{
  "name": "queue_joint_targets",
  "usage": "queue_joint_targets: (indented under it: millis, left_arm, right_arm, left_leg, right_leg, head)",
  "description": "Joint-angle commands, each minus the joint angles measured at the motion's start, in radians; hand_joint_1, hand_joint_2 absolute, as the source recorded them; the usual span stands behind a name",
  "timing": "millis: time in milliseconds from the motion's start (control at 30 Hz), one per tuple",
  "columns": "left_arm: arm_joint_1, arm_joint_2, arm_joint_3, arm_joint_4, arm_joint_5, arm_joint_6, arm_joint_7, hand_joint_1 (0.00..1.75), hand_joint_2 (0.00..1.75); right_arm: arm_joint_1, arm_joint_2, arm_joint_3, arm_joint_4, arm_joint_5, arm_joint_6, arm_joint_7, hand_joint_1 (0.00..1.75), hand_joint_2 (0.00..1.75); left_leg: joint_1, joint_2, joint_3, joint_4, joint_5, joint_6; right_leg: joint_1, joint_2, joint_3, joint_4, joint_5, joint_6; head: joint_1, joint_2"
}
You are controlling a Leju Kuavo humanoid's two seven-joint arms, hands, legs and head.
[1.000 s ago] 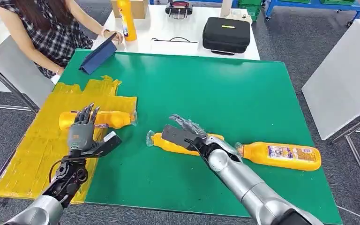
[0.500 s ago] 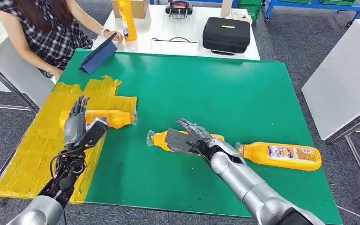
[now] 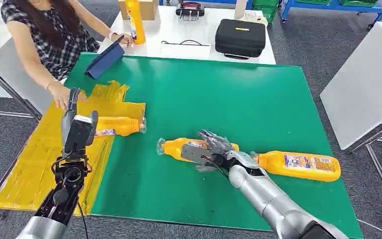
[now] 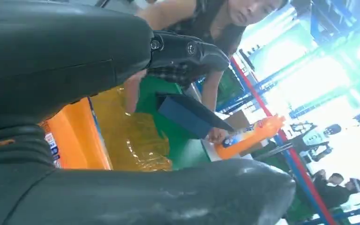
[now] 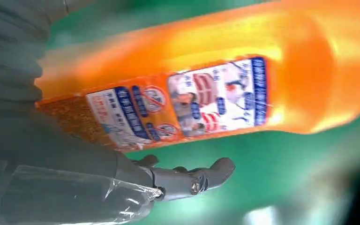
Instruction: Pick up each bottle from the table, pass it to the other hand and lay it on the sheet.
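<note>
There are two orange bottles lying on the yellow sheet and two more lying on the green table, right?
Not quite. The head view shows just one orange bottle lying on the yellow sheet. The rest holds: two more lie on the green table, one under the right hand and another beside it.

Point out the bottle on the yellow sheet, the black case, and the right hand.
bottle on the sheet (image 3: 117, 125), head view, on its orange body
black case (image 3: 240, 35), head view, on its lid
right hand (image 3: 210, 150), head view, on its back
</note>
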Motion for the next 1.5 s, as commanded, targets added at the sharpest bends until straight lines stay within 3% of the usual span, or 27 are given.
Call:
queue_joint_targets:
  millis: [33,233,267,300,867,1067,1200,1233,1367,1500]
  left_arm:
    - [-0.017,-0.018,-0.028,-0.021,0.043,-0.012,-0.002,0.00,0.00]
    - [-0.054,-0.021,-0.054,0.027,0.086,-0.014,-0.014,0.00,0.00]
    - [-0.059,-0.020,-0.057,0.032,0.087,-0.011,-0.018,0.00,0.00]
    - [-0.066,-0.021,-0.058,0.041,0.095,-0.010,-0.021,0.00,0.00]
    - [-0.085,-0.022,-0.064,0.067,0.176,-0.037,-0.029,0.00,0.00]
    - [-0.046,-0.032,-0.026,0.017,0.363,-0.171,0.030,0.00,0.00]
    - [-0.023,-0.041,0.022,0.003,0.549,-0.299,0.069,0.00,0.00]
    - [-0.014,-0.044,0.034,-0.002,0.593,-0.323,0.084,0.00,1.75]
    - [0.024,-0.060,0.058,-0.047,0.767,-0.429,0.169,0.00,1.75]
    - [0.082,-0.075,0.020,-0.111,0.837,-0.477,0.214,0.00,1.75]
  right_arm:
    - [0.051,-0.057,0.108,0.080,0.069,0.041,0.049,0.00,1.75]
    - [0.075,-0.072,0.133,0.089,0.112,0.065,0.056,0.00,1.75]
    - [0.074,-0.072,0.135,0.092,0.115,0.069,0.052,0.54,1.75]
    - [0.071,-0.074,0.140,0.098,0.118,0.081,0.045,1.71,1.75]
    - [0.071,-0.081,0.164,0.127,0.140,0.109,0.013,1.75,1.75]
    - [0.079,-0.030,-0.022,0.113,-0.032,-0.029,-0.013,1.75,1.75]
    - [0.078,-0.027,-0.158,-0.011,-0.218,-0.056,-0.127,1.75,1.75]
    - [0.079,-0.027,-0.189,-0.060,-0.273,-0.061,-0.148,1.75,1.75]
    - [0.070,-0.002,-0.239,-0.187,-0.400,-0.093,-0.188,1.75,1.75]
    - [0.119,0.018,-0.250,-0.295,-0.451,-0.172,-0.233,1.75,1.75]
  left_leg:
    - [0.001,-0.003,0.006,-0.002,-0.001,-0.003]
    - [0.001,-0.005,0.008,-0.003,0.000,-0.002]
    - [0.001,-0.005,0.008,-0.002,0.000,-0.002]
    - [0.001,-0.005,0.008,-0.002,0.000,-0.002]
    - [0.001,-0.004,0.014,-0.002,0.000,-0.002]
    - [0.002,-0.004,0.016,-0.005,0.000,-0.004]
    - [0.001,0.000,0.013,-0.001,0.000,-0.002]
    - [0.001,0.001,0.013,-0.002,0.000,-0.002]
    - [0.000,0.009,0.011,-0.001,-0.001,-0.003]
    - [0.000,0.008,0.005,0.000,0.001,-0.003]
  right_leg:
    - [0.001,-0.005,0.009,-0.005,-0.001,-0.002]
    - [0.001,-0.006,0.011,-0.005,-0.002,-0.002]
    - [0.001,-0.006,0.011,-0.004,-0.002,-0.002]
    - [0.001,-0.006,0.011,-0.004,-0.002,-0.002]
    - [0.001,-0.005,0.016,-0.004,-0.001,-0.002]
    - [0.002,-0.005,0.018,-0.007,-0.001,-0.003]
    - [0.001,0.000,0.013,-0.002,-0.001,-0.002]
    - [0.001,0.000,0.013,-0.003,0.000,-0.003]
    - [0.001,0.006,0.009,-0.001,0.002,-0.004]
    - [0.001,0.006,0.013,0.001,0.004,-0.001]
  head:
    - [0.000,0.000]
    - [0.000,0.000]
    - [0.000,0.000]
    - [0.000,0.000]
    - [0.000,0.000]
    - [-0.001,0.000]
    - [0.000,0.000]
    - [0.000,0.000]
    - [0.000,0.000]
    - [-0.001,0.000]
